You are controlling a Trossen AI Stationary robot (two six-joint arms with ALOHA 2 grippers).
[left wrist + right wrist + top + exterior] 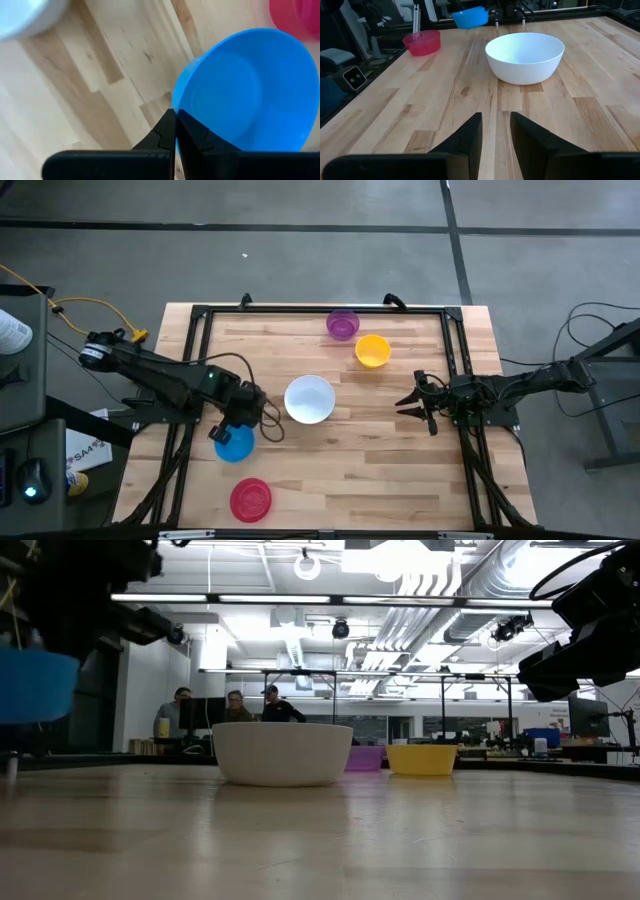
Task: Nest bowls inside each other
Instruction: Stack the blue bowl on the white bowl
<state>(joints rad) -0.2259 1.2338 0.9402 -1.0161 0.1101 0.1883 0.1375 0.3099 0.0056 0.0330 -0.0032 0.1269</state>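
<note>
left gripper (pixel 175 131) clamped on blue bowl (pixel 250 90) rim, lifted | white bowl (pixel 309 399) beside | right gripper (pixel 496 131) fingers apart, empty

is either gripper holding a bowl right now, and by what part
The left gripper is shut on the blue bowl, pinching its rim. The right gripper is open and holds nothing.

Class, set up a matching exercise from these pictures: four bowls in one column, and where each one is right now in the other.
1 blue bowl
2 white bowl
3 red bowl
4 purple bowl

A at the table's middle
B beside the yellow bowl
C alone, near the table's front edge
D held off the table by the left gripper

Pairs: 1-D, 2-A, 3-C, 4-B
</note>
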